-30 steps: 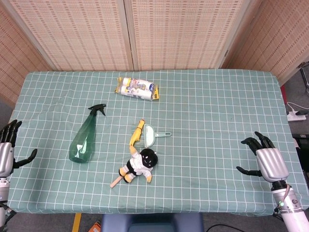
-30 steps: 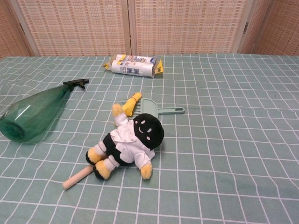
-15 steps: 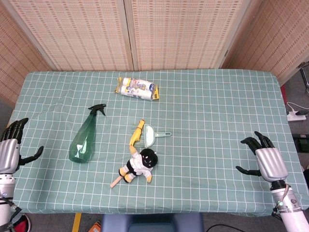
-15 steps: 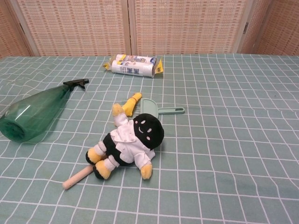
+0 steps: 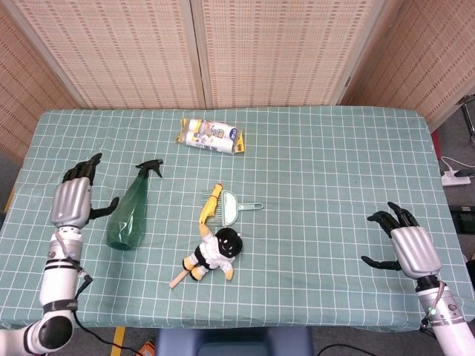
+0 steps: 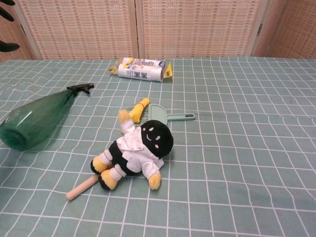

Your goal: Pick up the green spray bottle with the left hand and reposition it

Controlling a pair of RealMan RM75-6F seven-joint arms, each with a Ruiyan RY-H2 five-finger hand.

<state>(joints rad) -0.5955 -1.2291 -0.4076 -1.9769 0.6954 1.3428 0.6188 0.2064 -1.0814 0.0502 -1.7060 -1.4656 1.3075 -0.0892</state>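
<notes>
Fingers (image 5: 87, 167) spread on our left hand (image 5: 73, 202), empty, just left of the green spray bottle (image 5: 131, 208) lying flat on the tablecloth (image 5: 334, 148); right hand (image 5: 410, 248) likewise spread, empty.

A glossy see-through green plastic spray bottle (image 5: 130, 208) lies on matt checked tablecloth (image 5: 334, 163). Soft cloth doll (image 5: 215, 252), wooden stick (image 6: 83, 187)

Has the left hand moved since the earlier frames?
Yes. In the head view the left hand has come in from the table's left edge and now hovers, fingers spread, just left of the lying spray bottle.
</notes>
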